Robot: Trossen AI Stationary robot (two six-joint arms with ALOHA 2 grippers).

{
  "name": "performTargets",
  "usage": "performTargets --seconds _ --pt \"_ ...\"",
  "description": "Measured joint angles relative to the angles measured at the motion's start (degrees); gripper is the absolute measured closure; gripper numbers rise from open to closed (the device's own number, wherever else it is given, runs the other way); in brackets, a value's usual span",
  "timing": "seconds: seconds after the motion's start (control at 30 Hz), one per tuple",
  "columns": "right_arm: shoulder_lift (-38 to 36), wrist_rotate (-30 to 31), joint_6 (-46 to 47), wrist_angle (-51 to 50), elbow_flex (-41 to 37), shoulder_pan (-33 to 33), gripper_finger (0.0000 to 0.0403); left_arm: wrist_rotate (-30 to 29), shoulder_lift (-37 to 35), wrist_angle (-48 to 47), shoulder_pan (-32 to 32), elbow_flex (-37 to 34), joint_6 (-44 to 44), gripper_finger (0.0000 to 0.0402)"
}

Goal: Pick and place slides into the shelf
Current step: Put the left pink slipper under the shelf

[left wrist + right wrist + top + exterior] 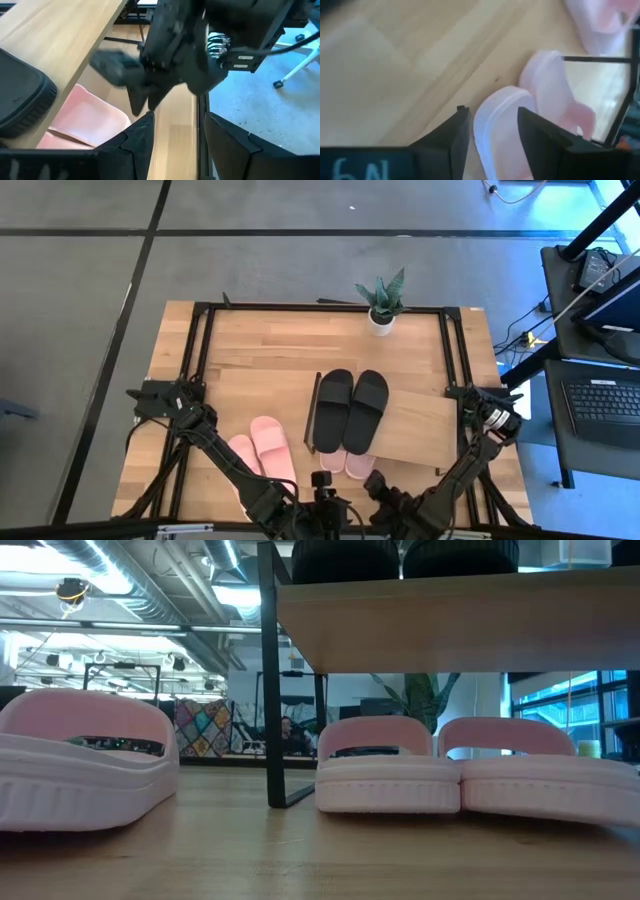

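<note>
- On the wooden desk (240, 340), we see a low light-wood shelf (420, 425) near the middle, with a black pair of slides (352, 408) lying side by side on its top board.
- Under the shelf's near edge, a pale pink pair (347, 463) pokes out; in the low view these two slides (470, 778) sit touching each other on the desk beneath the board.
- To the left of the shelf, a second pink pair (263, 452) lies on the bare desk.
- Our right end effector (492, 131) hovers near the desk's near edge, its fingers parted above the heels of the pink slides (502, 135) under the shelf, clear of them.
- Our left end effector (177, 137) hovers beside it at the near edge, fingers parted and holding nothing.
- A small potted plant (382, 300) stands at the desk's far edge.
</note>
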Motion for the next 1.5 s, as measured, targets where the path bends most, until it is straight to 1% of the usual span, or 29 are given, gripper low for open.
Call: performTargets --seconds 0.1,0.2,0.3,0.37,0.43,0.5,0.6,0.7,0.8,0.87,1.03,1.1,1.13,1.17,1.23,1.3,1.4,1.5 --pt "0.0 0.0 7.8 -6.0 4.2 0.2 0.0238 0.8 0.0 0.0 -0.4 0.0 0.0 0.0237" --pt "0.0 -0.2 16.1 -11.5 8.9 0.2 0.0238 2.9 0.0 0.1 -0.6 0.0 -0.6 0.0237" --pt "0.0 -2.3 20.8 -13.5 14.3 0.4 0.0238 6.3 0.0 1.6 -0.6 0.0 -4.4 0.0237" --pt "0.0 -4.4 22.0 -13.6 18.3 1.0 0.0238 8.2 0.0 3.1 -0.6 0.0 -6.4 0.0237" --pt "0.0 -6.0 22.6 -13.5 22.8 1.7 0.0238 8.6 0.0 4.5 -0.6 0.0 -6.2 0.0237" --pt "0.0 -6.1 22.8 -13.5 27.3 2.8 0.0238 9.2 0.0 5.6 -0.3 0.0 -6.2 0.0237" --pt "-0.1 -6.1 21.6 -13.7 33.6 4.2 0.0238 12.0 0.0 5.7 -0.1 0.0 -6.1 0.0237" --pt "-0.8 -6.0 17.9 -14.9 37.1 5.6 0.0237 13.3 0.0 4.1 -0.9 0.0 -3.6 0.0237" --pt "-2.7 -5.8 18.3 -15.3 35.9 6.4 0.0237 13.7 0.0 -2.4 -2.7 0.0 -2.0 0.0237" --pt "-3.6 -5.8 20.4 -15.0 34.1 6.3 0.0237 13.9 0.0 -8.2 -3.9 0.0 -4.9 0.0237" --pt "-5.7 -6.5 24.9 -13.2 29.0 5.8 0.0237 14.5 0.0 -26.8 -6.6 0.0 -19.3 0.0237" --pt "-7.9 -6.0 26.5 -11.2 27.2 5.8 0.0237 16.7 0.0 -35.2 -7.6 0.0 -25.9 0.0237" --pt "-9.0 -4.9 26.6 -9.8 26.3 5.8 0.0237 18.4 0.0 -40.1 -7.9 0.0 -29.4 0.0237" --pt "-10.1 -3.1 26.5 -8.4 25.4 5.7 0.0237 20.1 0.0 -42.6 -8.2 -0.1 -32.9 0.0237" --pt "-11.6 1.3 26.1 -5.8 23.6 5.5 0.0237 22.4 -0.3 -40.6 -8.1 -1.8 -33.7 0.0238" --pt "-12.7 4.5 25.9 -4.5 22.8 5.0 0.0237 23.3 -0.2 -41.2 -8.2 -2.2 -35.0 0.0241" --pt "-14.3 6.3 26.2 -4.3 22.6 3.9 0.0237 28.4 -0.1 -41.3 -7.9 -3.3 -37.3 0.0253" --pt "-14.5 6.3 26.4 -3.3 22.6 2.3 0.0237 30.6 0.3 -41.4 -8.4 -4.5 -35.9 0.0267"
